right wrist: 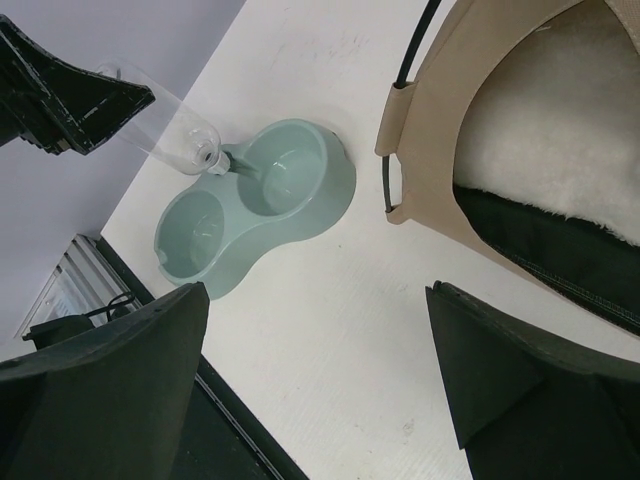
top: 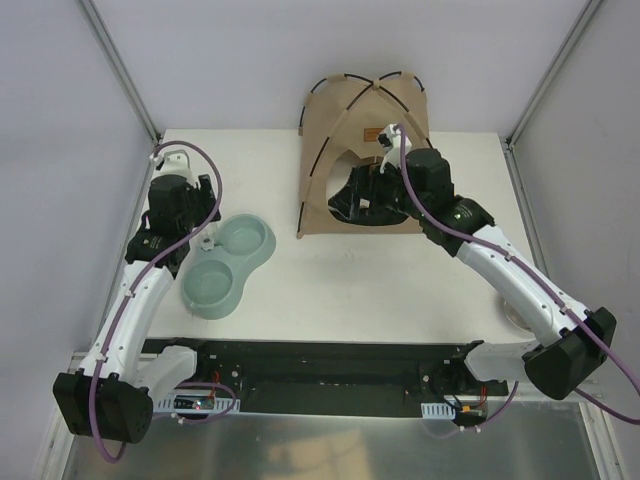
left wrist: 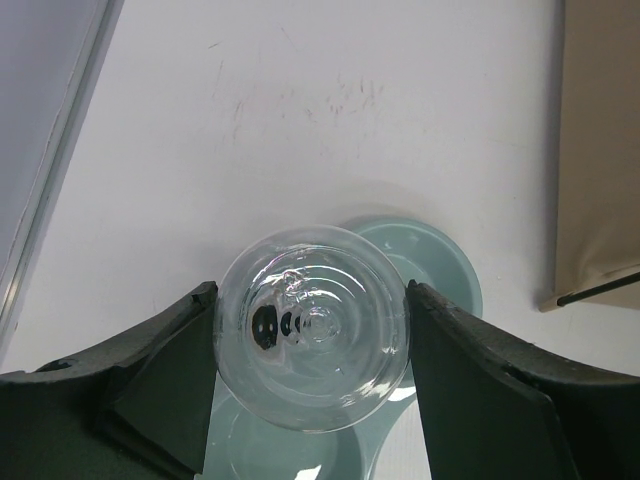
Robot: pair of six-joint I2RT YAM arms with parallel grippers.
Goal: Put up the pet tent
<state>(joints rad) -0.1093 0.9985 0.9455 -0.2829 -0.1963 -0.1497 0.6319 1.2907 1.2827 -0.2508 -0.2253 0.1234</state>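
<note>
On the white table [top: 400, 290] the pet tent [top: 345, 120] stands finished-looking at twelve o'clock; our right gripper [right wrist: 318, 290] gapes empty, left gripper [left wrist: 310, 290] clasps a bottle [left wrist: 315, 350]; next, we'd back out gently.

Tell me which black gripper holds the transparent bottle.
The left gripper: its fingers clamp the transparent bottle; the right gripper is open and empty.

Bright even light, soft shadows, glints on bottle [left wrist: 312, 330]
</note>
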